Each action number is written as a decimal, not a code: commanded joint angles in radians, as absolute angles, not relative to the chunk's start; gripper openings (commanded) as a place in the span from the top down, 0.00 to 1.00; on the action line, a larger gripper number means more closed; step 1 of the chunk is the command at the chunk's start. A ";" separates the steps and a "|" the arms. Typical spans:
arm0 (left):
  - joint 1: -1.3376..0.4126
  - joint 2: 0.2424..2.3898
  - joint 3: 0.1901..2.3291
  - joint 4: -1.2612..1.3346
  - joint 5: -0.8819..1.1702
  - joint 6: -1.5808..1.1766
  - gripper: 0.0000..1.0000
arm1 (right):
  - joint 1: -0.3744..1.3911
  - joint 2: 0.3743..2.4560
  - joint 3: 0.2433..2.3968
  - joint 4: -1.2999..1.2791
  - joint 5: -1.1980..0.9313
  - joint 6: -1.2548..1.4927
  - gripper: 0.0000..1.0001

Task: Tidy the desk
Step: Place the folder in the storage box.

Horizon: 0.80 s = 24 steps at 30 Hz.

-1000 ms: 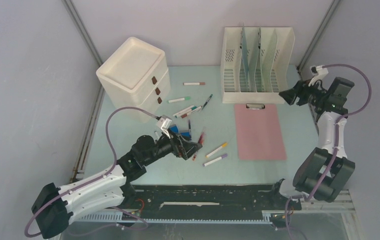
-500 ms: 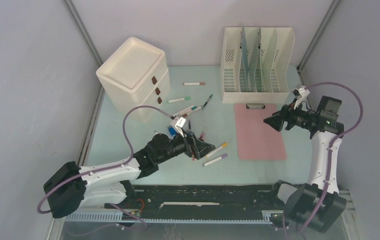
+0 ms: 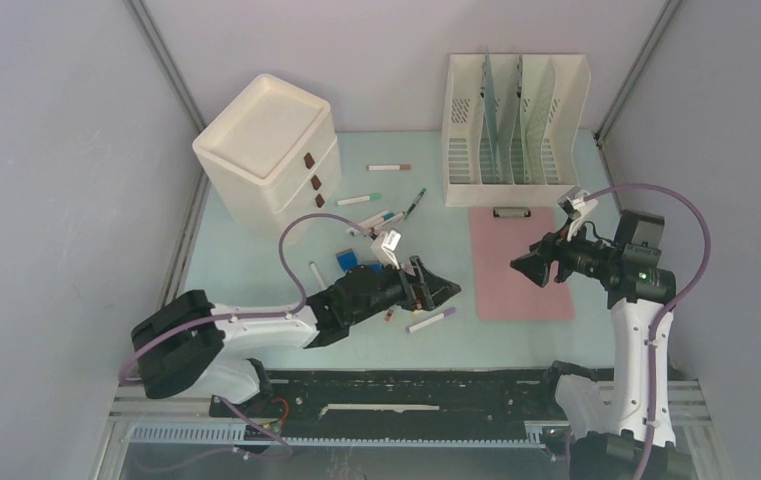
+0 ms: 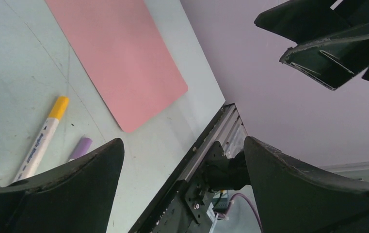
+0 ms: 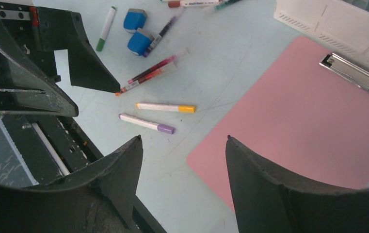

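Both arms: white moulded link shells with black joint housings.

- left arm (image 3: 256,323): large black drum-shaped joint on the near left, black wrist section.
- right arm (image 3: 638,335): same build, with a boxy black wrist block.
- Cabling: a mauve cable (image 3: 318,215) loops free above the left arm into a small white connector (image 3: 389,243). A matching cable (image 3: 646,186) arcs over the right arm.
- left fingers (image 4: 61,191) and right fingers (image 5: 274,194): matt black wedges, their edges scuffed pale and speckled.
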<state>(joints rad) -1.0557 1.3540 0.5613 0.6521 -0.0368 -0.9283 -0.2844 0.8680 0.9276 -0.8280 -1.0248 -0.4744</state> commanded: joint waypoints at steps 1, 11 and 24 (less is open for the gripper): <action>-1.082 1.429 0.642 0.692 -0.096 -0.998 0.00 | -0.231 0.846 0.927 -0.822 -0.918 -0.481 0.29; -1.107 1.602 0.794 0.493 -0.188 -1.112 0.00 | -0.148 0.818 0.903 -0.782 -0.759 -0.470 0.28; -1.118 1.722 0.920 0.396 -0.175 -1.163 0.03 | -0.138 0.814 0.903 -0.783 -0.756 -0.467 0.27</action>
